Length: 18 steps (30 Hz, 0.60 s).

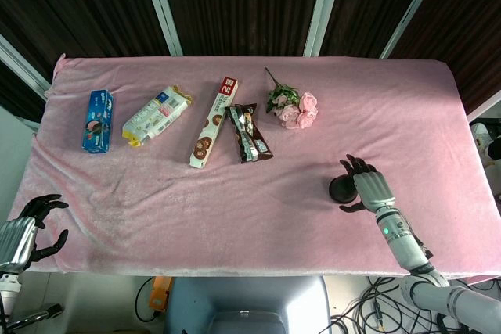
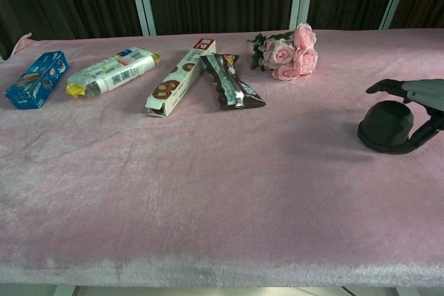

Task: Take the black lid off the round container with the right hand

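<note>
The round container with its black domed lid (image 1: 342,188) (image 2: 386,126) stands on the pink cloth at the right front. My right hand (image 1: 372,185) (image 2: 420,95) is just to its right with the fingers spread. The fingers reach past the lid's far side and the thumb curves along its near side, bracketing it without a visible grip. My left hand (image 1: 27,228) hovers off the table's front left corner, fingers apart and holding nothing; the chest view does not show it.
Along the back of the pink table (image 1: 235,217) lie a blue snack box (image 1: 98,120), a white packet (image 1: 156,115), a long cookie box (image 1: 214,121), a dark wrapper (image 1: 249,132) and pink flowers (image 1: 295,109).
</note>
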### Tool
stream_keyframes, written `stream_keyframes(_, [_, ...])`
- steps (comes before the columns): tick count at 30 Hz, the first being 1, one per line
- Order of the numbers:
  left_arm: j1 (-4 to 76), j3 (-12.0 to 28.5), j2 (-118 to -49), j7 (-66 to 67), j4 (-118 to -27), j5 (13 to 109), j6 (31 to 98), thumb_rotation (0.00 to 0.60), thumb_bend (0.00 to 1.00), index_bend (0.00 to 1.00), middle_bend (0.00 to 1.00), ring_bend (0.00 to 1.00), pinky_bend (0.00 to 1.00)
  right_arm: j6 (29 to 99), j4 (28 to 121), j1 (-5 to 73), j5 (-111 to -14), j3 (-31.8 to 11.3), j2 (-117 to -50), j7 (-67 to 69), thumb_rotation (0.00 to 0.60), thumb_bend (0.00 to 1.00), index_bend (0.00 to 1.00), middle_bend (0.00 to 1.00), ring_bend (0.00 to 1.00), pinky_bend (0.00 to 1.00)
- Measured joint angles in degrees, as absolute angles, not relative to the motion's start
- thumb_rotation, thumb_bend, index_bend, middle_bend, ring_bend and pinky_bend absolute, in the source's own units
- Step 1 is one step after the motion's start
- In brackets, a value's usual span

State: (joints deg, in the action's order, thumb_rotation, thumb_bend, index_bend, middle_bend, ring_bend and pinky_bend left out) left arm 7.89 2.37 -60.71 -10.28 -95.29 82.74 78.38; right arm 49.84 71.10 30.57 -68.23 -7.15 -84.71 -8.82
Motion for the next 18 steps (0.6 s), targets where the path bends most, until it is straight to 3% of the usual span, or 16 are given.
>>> stream_keyframes(11, [7.7, 2.5, -60.6, -10.2, -95.4, 82.5, 78.6, 0.600, 0.37, 0.33, 0.20, 0.15, 0.50, 49.0, 70.4, 31.3, -67.6, -6.9, -85.3, -9.4, 0.600, 0.10, 0.00, 0.00, 0.03, 0.31])
stream_keyframes(18, [7.7, 2.4, -60.4, -10.4, -95.4, 82.3, 78.5, 0.600, 0.37, 0.33, 0.20, 0.15, 0.50, 49.2, 68.8, 31.8, -67.8, -6.9, -86.9, -9.4, 0.600, 0.10, 0.08, 0.09, 0.19, 0.47])
